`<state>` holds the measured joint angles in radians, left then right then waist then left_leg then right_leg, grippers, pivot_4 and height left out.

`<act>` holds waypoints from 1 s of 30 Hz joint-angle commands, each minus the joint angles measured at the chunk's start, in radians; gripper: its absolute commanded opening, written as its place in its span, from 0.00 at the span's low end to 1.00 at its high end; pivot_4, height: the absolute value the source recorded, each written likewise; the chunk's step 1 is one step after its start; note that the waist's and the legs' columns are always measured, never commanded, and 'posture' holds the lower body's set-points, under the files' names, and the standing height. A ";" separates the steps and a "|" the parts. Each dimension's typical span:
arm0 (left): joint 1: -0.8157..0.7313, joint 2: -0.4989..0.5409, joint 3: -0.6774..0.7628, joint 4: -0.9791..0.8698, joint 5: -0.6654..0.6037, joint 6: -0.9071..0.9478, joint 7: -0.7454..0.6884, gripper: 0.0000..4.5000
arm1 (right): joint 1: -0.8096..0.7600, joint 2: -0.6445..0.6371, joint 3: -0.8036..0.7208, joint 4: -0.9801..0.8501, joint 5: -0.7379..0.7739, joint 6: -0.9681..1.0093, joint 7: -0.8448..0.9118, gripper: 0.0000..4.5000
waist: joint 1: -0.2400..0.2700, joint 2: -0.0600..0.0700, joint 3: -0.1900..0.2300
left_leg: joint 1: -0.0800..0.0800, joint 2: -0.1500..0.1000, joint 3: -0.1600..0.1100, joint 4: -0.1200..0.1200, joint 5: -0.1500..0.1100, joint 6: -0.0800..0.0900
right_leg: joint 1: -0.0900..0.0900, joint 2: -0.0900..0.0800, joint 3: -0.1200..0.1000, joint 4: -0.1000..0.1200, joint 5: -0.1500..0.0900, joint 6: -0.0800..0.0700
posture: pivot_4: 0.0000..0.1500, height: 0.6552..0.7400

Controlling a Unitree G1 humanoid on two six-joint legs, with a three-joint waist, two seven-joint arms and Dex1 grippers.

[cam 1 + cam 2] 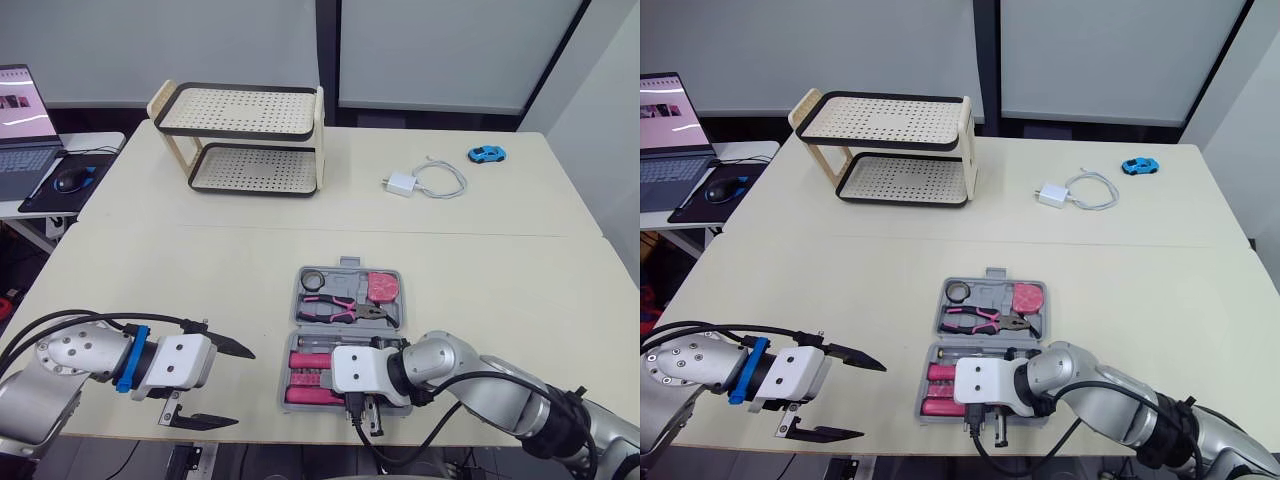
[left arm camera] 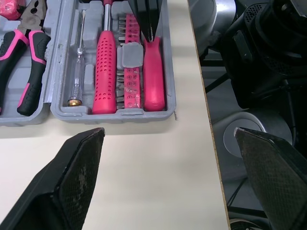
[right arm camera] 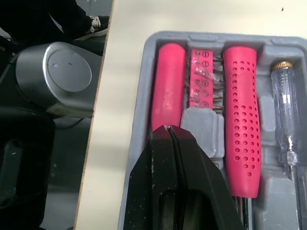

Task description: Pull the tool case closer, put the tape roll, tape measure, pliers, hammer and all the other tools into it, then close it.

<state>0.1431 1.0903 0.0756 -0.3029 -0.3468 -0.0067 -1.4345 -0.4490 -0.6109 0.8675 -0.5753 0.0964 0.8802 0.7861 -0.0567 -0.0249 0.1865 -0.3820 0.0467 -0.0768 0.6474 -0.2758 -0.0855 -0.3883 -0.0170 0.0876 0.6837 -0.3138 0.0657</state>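
Observation:
The grey tool case (image 1: 284, 385) lies open near the table's front edge. Its far half holds a tape roll (image 1: 314, 280), pink-handled pliers (image 1: 340, 311) and a pink tape measure (image 1: 381, 287). The near half holds pink tool handles (image 1: 305, 360), a bit strip (image 3: 200, 79) and a clear tester screwdriver (image 2: 76, 72). My right gripper (image 3: 168, 129) is shut, its tip resting over the plain pink handle (image 3: 167, 81) closest to the table edge. My left gripper (image 1: 243, 388) stands open to the left of the case, one finger over the table and one past its front edge, with nothing between the fingers.
A two-tier perforated rack (image 1: 240, 140) stands at the back left. A white charger with cable (image 1: 400, 183) and a blue toy car (image 1: 487, 154) lie at the back right. A laptop (image 1: 25, 130) and mouse (image 1: 70, 180) sit on a side desk to the left.

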 commanded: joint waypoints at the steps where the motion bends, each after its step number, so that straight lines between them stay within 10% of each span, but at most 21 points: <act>1: 0.000 -0.004 0.001 -0.015 -0.007 0.002 0.002 1.00 | 0.011 0.000 0.015 0.007 -0.024 -0.028 0.013 0.01 | 0.000 0.000 0.000 | 0.000 0.000 0.000 0.000 0.000 0.000 | 0.000 0.000 0.000 0.000 0.000 0.000 | 1.00 0.94; 13: 0.004 -0.038 0.035 0.051 -0.034 0.059 0.056 1.00 | 0.036 0.034 -0.112 -0.040 0.012 -0.078 0.031 0.01 | 0.000 0.000 0.000 | 0.001 0.000 0.000 0.000 0.000 0.000 | 0.000 0.000 0.000 0.001 0.000 0.000 | 1.00 0.94; 22: -0.096 -0.160 0.075 0.150 -0.077 0.250 0.248 1.00 | 0.353 -0.193 -0.647 -0.174 0.163 -0.272 0.111 0.01 | 0.024 -0.001 -0.002 | 0.000 -0.001 -0.002 0.005 0.000 0.000 | 0.002 0.000 -0.002 0.005 0.000 0.000 | 1.00 0.94; 30: -0.195 -0.257 -0.009 0.375 0.012 0.125 0.235 0.53 | 0.501 -0.287 -0.801 0.125 0.096 -0.555 0.165 0.00 | 0.012 -0.002 -0.002 | 0.005 0.001 -0.002 0.013 0.000 0.000 | 0.009 0.003 0.001 0.006 0.000 0.000 | 1.00 0.94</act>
<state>-0.0362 0.8367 0.0729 0.0348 -0.3566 0.1637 -1.1916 0.0628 -0.9033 0.0638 -0.4799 0.2113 0.3761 0.9472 -0.0451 -0.0270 0.1845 -0.3764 0.0474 -0.0782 0.6607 -0.2760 -0.0852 -0.3796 -0.0139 0.0891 0.6900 -0.3132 0.0657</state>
